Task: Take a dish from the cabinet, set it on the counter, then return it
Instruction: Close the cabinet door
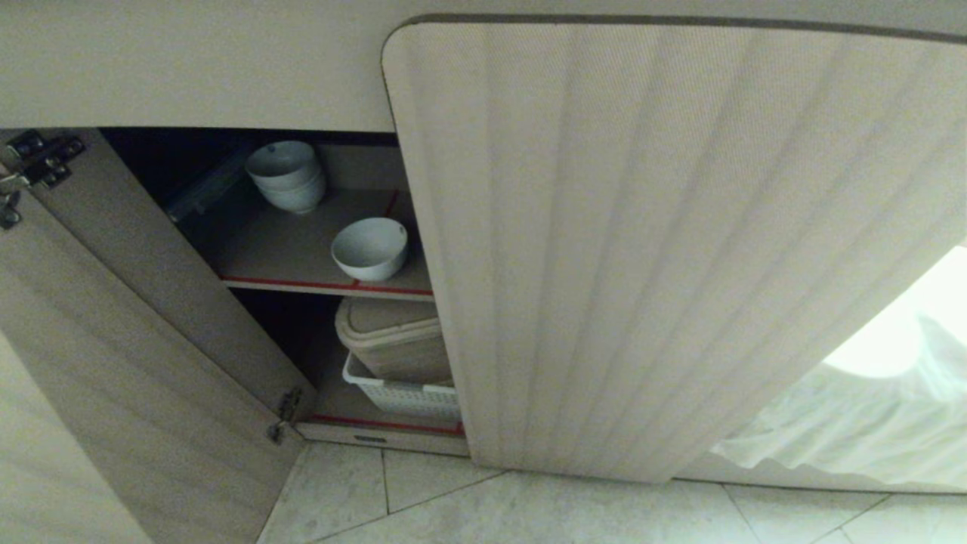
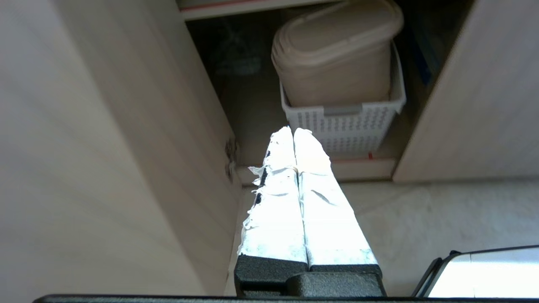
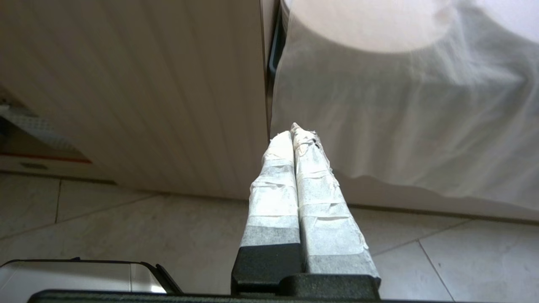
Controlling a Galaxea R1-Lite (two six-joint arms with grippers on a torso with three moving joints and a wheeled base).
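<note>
The small plain white round ceramic bowl (image 1: 369, 248) sat alone near the front edge of the upper brown red-edged shelf of the low beige fluted cabinet (image 1: 650, 249), well apart from the stack of similar white bowls (image 1: 287, 177) further back — likely set forward so a gripper could reach it without disturbing the stack. The cabinet's left door (image 1: 113, 332) stood swung open, exposing the shelves; the right door stayed shut. On the lower shelf a beige lidded plastic bin (image 2: 337, 54) sat inside a white perforated plastic basket (image 2: 343, 124). The left gripper (image 2: 293, 132) hung low before the opening, tape-wrapped fingers pressed together, empty; the right gripper (image 3: 293, 134), likewise clenched and empty, faced the shut door beside a white draped cloth (image 3: 404, 126) — both in motion.
</note>
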